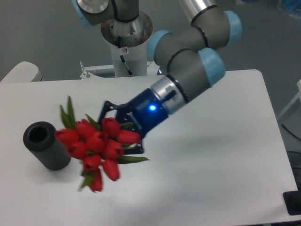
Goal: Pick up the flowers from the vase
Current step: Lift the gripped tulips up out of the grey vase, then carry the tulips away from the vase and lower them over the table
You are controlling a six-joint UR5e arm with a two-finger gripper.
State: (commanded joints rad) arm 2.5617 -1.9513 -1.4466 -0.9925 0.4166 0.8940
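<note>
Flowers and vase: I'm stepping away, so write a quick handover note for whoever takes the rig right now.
End effector: shut on the bunch of red tulip buds with green leaves, held above the white table.
Dark grey matte cylinder vase: upright at the table's left side, its hole showing empty; the bunch hangs just to its right, outside it.
Done: flowers are out of the vase.
Left: carrying the bunch further right, keeping the grip; stems are hidden, so I can't judge how securely they're held.

A white table (216,155) with rounded corners carries the scene. Directly on it, near its left edge, stands a dark grey cylindrical vase (46,146), upright, its round hole open at the top. The robot's base (127,47) rises at the far edge.
</note>
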